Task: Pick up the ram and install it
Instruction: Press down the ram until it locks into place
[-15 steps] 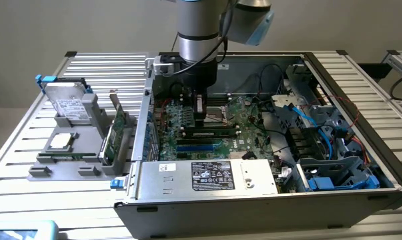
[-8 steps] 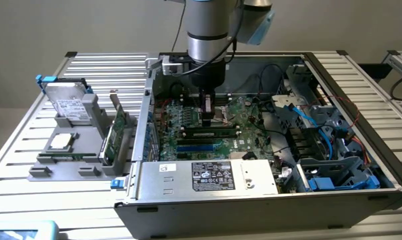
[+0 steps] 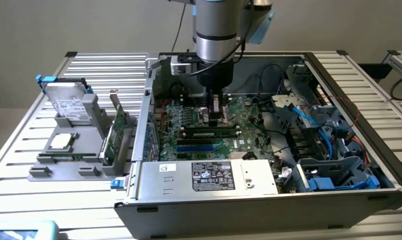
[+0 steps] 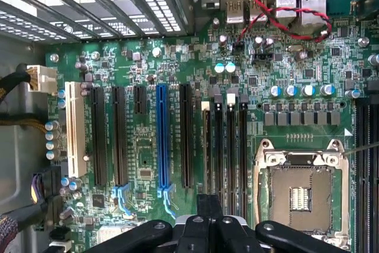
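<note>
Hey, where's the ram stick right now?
In the exterior view, the ram lies lengthwise on the motherboard inside the open computer case, just below the gripper and above the blue slot.

open computer case, motherboard, hard drive

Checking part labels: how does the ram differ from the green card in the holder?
The ram is a low, narrow stick inside the case, on the motherboard under the claw; the green card is taller and stands in the grey holder outside. Both stand on edge.
</note>
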Tool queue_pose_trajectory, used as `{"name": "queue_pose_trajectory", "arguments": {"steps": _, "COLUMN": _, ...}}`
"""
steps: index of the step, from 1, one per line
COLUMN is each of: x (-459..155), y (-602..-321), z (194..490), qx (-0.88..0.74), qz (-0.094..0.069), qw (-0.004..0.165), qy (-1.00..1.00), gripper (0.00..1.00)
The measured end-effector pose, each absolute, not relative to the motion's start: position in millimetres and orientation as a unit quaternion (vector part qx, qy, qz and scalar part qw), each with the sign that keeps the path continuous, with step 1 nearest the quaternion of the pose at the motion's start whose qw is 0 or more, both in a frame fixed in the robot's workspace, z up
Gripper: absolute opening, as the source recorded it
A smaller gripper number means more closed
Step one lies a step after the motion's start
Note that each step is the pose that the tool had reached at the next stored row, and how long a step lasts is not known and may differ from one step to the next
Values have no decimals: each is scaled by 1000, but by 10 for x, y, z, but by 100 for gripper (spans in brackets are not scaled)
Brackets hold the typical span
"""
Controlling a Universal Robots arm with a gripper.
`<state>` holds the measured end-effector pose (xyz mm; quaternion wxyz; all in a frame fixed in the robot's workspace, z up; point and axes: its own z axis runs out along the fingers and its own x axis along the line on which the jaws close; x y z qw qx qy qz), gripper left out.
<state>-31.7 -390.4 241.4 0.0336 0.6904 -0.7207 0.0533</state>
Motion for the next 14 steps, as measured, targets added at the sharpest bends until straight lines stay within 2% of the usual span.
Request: {"name": "queue_pose_trajectory", "arguments": {"steps": 14, "x": -277, "y": -3908, "z": 2413, "qx": 690, "qz": 53, "qw": 34, "qy": -721, "gripper": 11}}
